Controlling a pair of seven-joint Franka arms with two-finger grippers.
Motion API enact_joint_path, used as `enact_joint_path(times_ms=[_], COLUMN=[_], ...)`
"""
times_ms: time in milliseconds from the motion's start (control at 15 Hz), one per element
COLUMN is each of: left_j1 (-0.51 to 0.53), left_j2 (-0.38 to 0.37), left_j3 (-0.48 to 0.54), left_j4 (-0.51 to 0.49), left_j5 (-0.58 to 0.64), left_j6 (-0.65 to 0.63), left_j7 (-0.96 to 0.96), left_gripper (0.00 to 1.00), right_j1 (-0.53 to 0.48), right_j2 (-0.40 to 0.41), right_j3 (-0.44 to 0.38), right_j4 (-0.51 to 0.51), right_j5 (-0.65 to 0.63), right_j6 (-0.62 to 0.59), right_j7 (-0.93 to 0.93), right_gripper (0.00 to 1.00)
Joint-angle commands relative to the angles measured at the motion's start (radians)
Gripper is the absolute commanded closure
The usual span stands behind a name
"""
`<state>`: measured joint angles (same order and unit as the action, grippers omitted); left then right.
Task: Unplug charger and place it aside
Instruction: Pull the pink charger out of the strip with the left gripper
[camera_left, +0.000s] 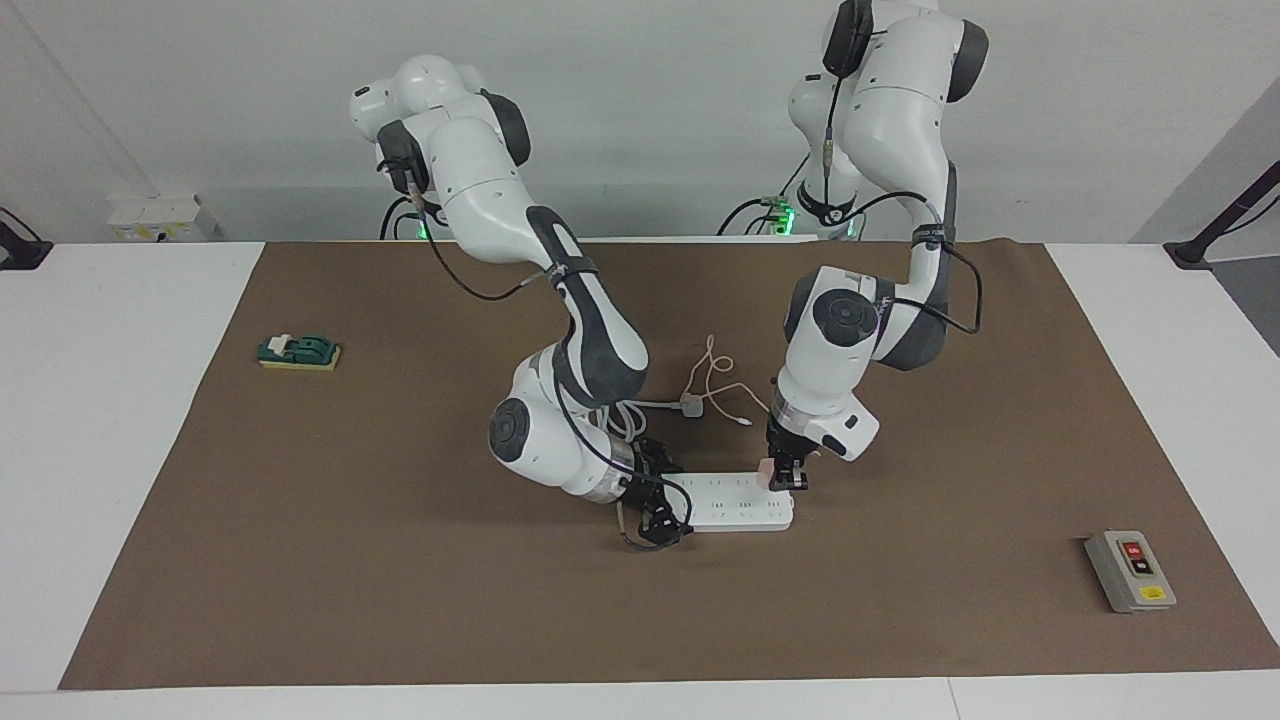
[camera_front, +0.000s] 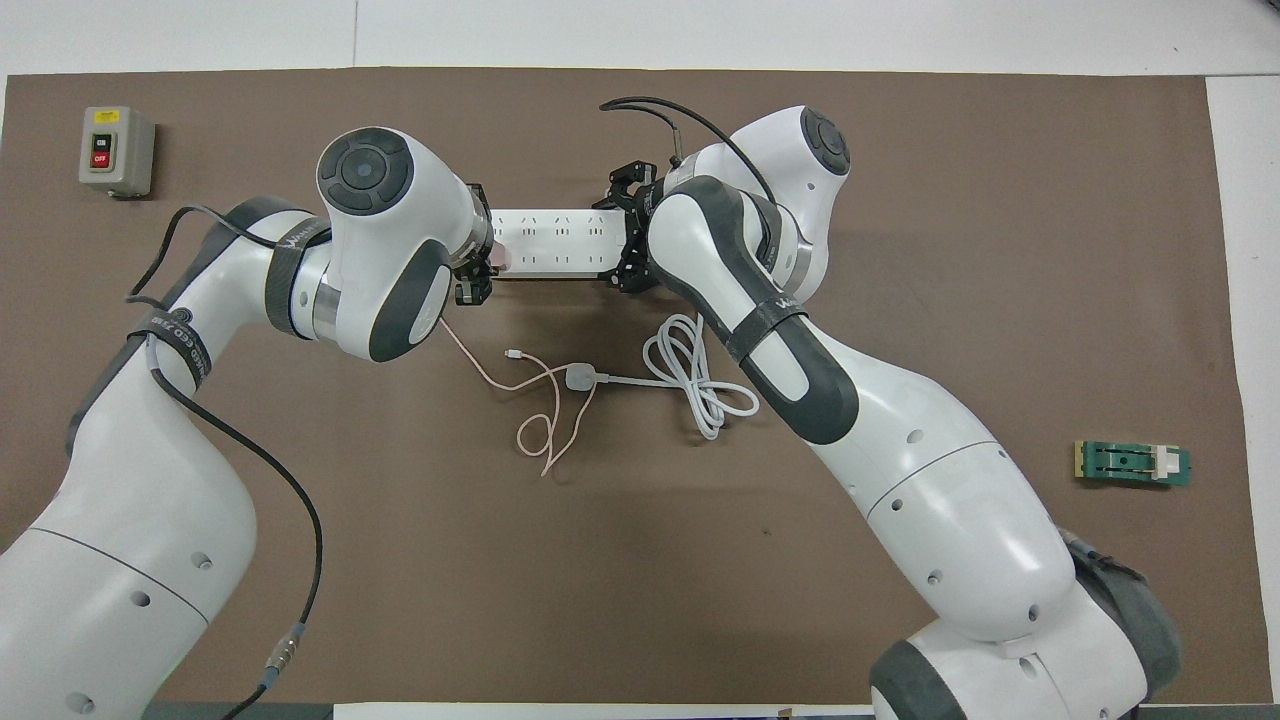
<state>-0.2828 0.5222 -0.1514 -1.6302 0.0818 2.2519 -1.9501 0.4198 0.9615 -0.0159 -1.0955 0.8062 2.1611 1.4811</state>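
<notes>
**Both my grippers on the power strip, the left one at the charger**

My left gripper (camera_left: 788, 478) stands straight down over the end of the long white multi-socket power strip (camera_left: 738, 504) toward my left arm's side of the table. Its dark fingers are closed around the small pale pink cube-shaped charger (camera_left: 765, 472), which sits on that end of the strip — whether it is still seated in its socket I cannot tell. In the overhead view only a sliver of the pink cube (camera_front: 500, 259) shows beside my wrist. The charger's thin pink cable (camera_front: 535, 400) trails toward me across the brown table mat (camera_left: 400, 560) and ends in loose loops.

My right gripper (camera_left: 662, 515) lies low at the strip's other end, its fingers spread across the strip's width and about to close on it from both long edges.

Nearer to me than the strip lies a white plug (camera_front: 581, 377) with a thick white cord (camera_front: 690, 375), coiled in loops; the pink cable crosses just beside that plug.

Well apart from all this, a grey box with red and black buttons (camera_left: 1130, 570) rests toward my left arm's end of the table, and a small green block with a white clip (camera_left: 298, 350) toward my right arm's end.
</notes>
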Motion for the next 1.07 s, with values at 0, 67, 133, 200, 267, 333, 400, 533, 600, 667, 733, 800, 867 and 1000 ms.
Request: enact_joint_path(times_ms=[0, 67, 133, 200, 267, 333, 400, 533, 600, 667, 733, 800, 867, 1000], left_j1=[-0.013, -0.013, -0.013, -0.012, -0.010, -0.009, -0.007, 0.004, 0.007, 0.022, 0.040, 0.048, 0.060, 0.105], left_j2=[-0.013, -0.013, -0.013, -0.014, -0.014, -0.013, -0.013, -0.017, -0.022, -0.027, -0.039, -0.059, -0.083, -0.126], left_j3=[0.013, 0.013, 0.013, 0.013, 0.013, 0.013, 0.013, 0.013, 0.013, 0.013, 0.012, 0.010, 0.009, 0.003], left_j4=[-0.019, -0.017, -0.017, -0.017, -0.011, 0.001, 0.018, 0.056, 0.078, 0.094, 0.105, 0.105, 0.104, 0.101], left_j5=[0.027, 0.027, 0.029, 0.036, 0.039, 0.041, 0.041, 0.042, 0.042, 0.042, 0.042, 0.039, 0.030, 0.018], left_j6=[0.011, 0.017, 0.021, 0.018, 0.014, 0.003, -0.021, -0.079, -0.107, -0.132, -0.156, -0.166, -0.175, -0.256], left_j7=[-0.026, -0.026, -0.026, -0.024, -0.023, -0.020, -0.016, -0.010, -0.007, -0.004, 0.002, 0.008, 0.029, 0.123], left_gripper=[1.00, 1.00, 1.00, 1.00, 1.00, 1.00, 1.00, 1.00, 1.00, 1.00, 1.00, 1.00, 1.00, 1.00], right_j1=[0.011, 0.013, 0.013, 0.013, 0.013, 0.013, 0.013, 0.013, 0.013, 0.013, 0.013, 0.013, 0.013, 0.013], right_j2=[0.025, 0.025, 0.023, 0.025, 0.023, 0.025, 0.025, 0.023, 0.025, 0.023, 0.023, 0.025, 0.023, 0.025], right_j3=[-0.001, -0.001, -0.001, -0.001, -0.001, -0.001, -0.001, -0.001, -0.001, -0.001, -0.001, -0.001, -0.001, -0.001], right_j4=[0.026, 0.026, 0.026, 0.025, 0.025, 0.025, 0.026, 0.025, 0.025, 0.026, 0.026, 0.026, 0.026, 0.025], right_j5=[-0.004, -0.004, -0.002, -0.002, -0.002, -0.002, -0.002, -0.001, -0.001, -0.001, -0.001, -0.001, -0.001, -0.001], right_j6=[0.023, 0.032, 0.036, 0.036, 0.036, 0.036, 0.036, 0.034, 0.036, 0.036, 0.036, 0.036, 0.036, 0.036], right_j7=[-0.039, -0.039, -0.039, -0.039, -0.038, -0.039, -0.039, -0.038, -0.038, -0.038, -0.038, -0.038, -0.038, -0.038], right_gripper=[0.70, 0.70, 0.70, 0.70, 0.70, 0.70, 0.70, 0.70, 0.70, 0.69, 0.69, 0.69, 0.69, 0.68])
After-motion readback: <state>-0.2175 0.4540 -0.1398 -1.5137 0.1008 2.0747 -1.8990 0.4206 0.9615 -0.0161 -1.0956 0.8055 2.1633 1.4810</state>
